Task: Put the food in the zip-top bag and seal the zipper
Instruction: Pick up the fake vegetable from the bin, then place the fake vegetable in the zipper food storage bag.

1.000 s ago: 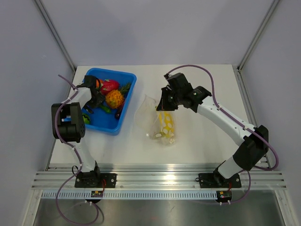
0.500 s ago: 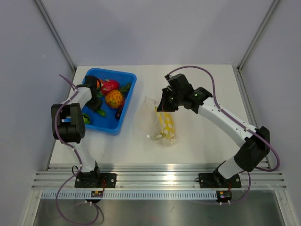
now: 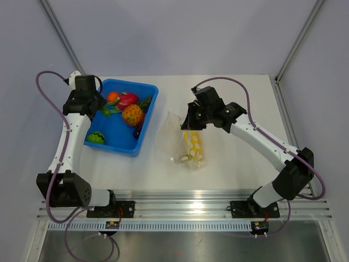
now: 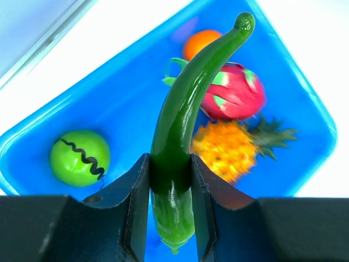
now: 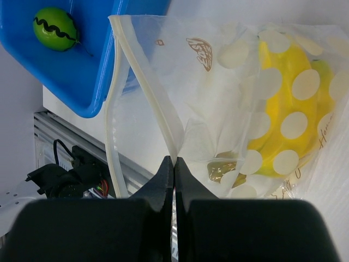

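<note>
My left gripper (image 4: 170,213) is shut on a long green pepper (image 4: 180,125) and holds it above the blue bin (image 4: 125,103); in the top view this gripper (image 3: 102,107) is over the bin's far left part. My right gripper (image 5: 174,164) is shut on the zipper (image 5: 147,82) of the clear zip-top bag (image 5: 218,109) and holds the mouth edge up, facing the bin. A yellow food piece (image 5: 289,125) lies inside the bag. In the top view the bag (image 3: 177,139) lies mid-table below the right gripper (image 3: 188,123).
The blue bin (image 3: 143,123) holds an orange (image 4: 199,43), a pink-red dragon fruit (image 4: 234,93), a pineapple (image 4: 229,150), a green striped ball (image 4: 79,158) and a dark piece (image 3: 137,131). Aluminium rails run along the table's near edge (image 3: 185,207).
My left arm has risen out of the bin with the green pepper in its jaws, its elbow swinging out to the left. The right arm and the bag have stayed put.
</note>
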Motion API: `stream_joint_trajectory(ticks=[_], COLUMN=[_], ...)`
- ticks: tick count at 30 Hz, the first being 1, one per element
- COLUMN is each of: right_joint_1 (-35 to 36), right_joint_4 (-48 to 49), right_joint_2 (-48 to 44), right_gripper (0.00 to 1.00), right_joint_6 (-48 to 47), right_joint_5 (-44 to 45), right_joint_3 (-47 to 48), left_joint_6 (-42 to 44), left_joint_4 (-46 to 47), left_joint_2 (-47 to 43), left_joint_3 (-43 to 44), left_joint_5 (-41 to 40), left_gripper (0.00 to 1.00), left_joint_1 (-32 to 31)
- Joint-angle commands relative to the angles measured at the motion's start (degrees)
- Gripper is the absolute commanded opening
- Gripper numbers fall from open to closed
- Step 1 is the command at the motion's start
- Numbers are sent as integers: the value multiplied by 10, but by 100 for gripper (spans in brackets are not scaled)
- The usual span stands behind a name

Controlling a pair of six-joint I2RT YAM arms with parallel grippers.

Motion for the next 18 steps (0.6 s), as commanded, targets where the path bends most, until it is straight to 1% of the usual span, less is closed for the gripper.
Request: stream_joint_trajectory(ticks=[1, 2, 3, 5, 6, 9, 10, 11, 12, 14, 18], right_joint_1=[9, 9, 9, 9, 9, 9, 10, 10, 10, 11, 11], right_joint_4=[23, 24, 26, 31, 36, 42, 44, 46, 46, 50, 58], right_joint_2=[-13, -10, -9, -3, -2, 5, 6, 10, 9, 5, -6], right_gripper=[0, 0, 0, 0, 0, 0, 0, 0, 0, 0, 0], right_joint_6=[9, 11, 14, 16, 22, 32, 40, 44, 51, 55, 66], right_joint_5=[-9, -10, -10, -10, -9, -9, -9, -9, -8, -9, -9], right_joint_3=[4, 6, 9, 11, 14, 16, 20, 21, 24, 24, 19], left_joint_6=[81, 92, 94, 93, 88, 66, 50, 44, 35, 29, 6], left_joint_4=[22, 59, 75, 121, 135, 181, 191, 213, 220, 241, 276], left_joint_2=[-46, -61, -95, -126, -152, -178, -187, -189, -190, -193, -190], left_joint_3=[5, -6, -20, -56, -68, -106, -117, -134, -142, -157, -206], left_joint_5=[58, 93, 139, 159, 154, 124, 122, 117, 94, 72, 81], left_gripper=[0, 0, 0, 0, 0, 0, 0, 0, 0, 0, 0], left_joint_1=[-35, -42, -50, -92, -134, -194, -228, -246, -280, -309, -358])
